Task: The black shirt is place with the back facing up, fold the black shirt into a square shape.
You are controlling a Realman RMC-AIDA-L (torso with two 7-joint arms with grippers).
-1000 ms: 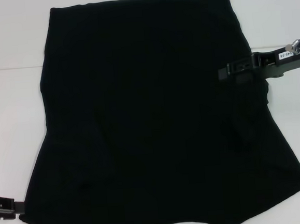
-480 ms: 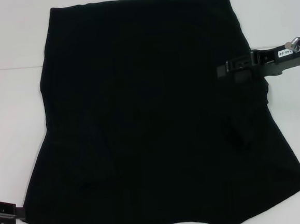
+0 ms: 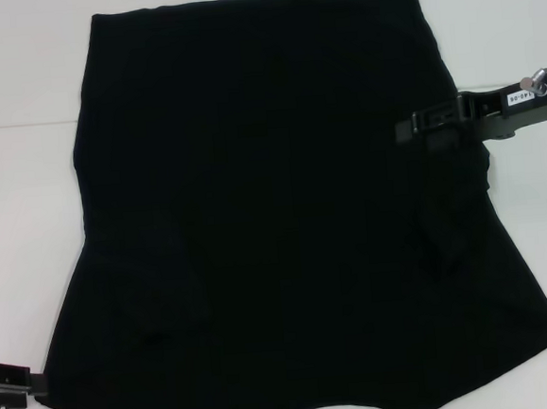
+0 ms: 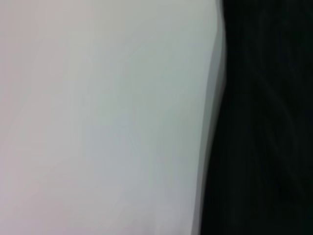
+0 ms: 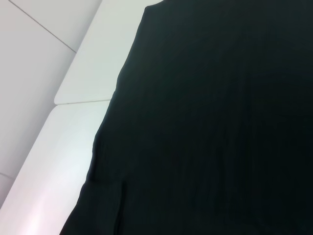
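The black shirt [image 3: 274, 214] lies spread flat on the white table [image 3: 26, 186], plain side up, and covers most of the head view. My right gripper [image 3: 402, 128] reaches in from the right, just above the shirt's right edge at mid height; the cloth bunches in a small fold [image 3: 480, 174] below it. My left gripper [image 3: 22, 385] is low at the near left, right at the shirt's outer corner. In the left wrist view the shirt's edge [image 4: 264, 122] sits beside bare table [image 4: 98, 117]. The right wrist view looks down on the shirt [image 5: 210, 122].
White table shows on both sides of the shirt. A seam between table panels [image 3: 21, 125] runs across the far left, and is seen again as a seam [image 5: 80, 102] in the right wrist view. The shirt's near hem runs off the lower edge of the head view.
My right gripper has stayed in place over the shirt's right edge. My left gripper has dropped a little toward the near edge. The shirt lies much as before.
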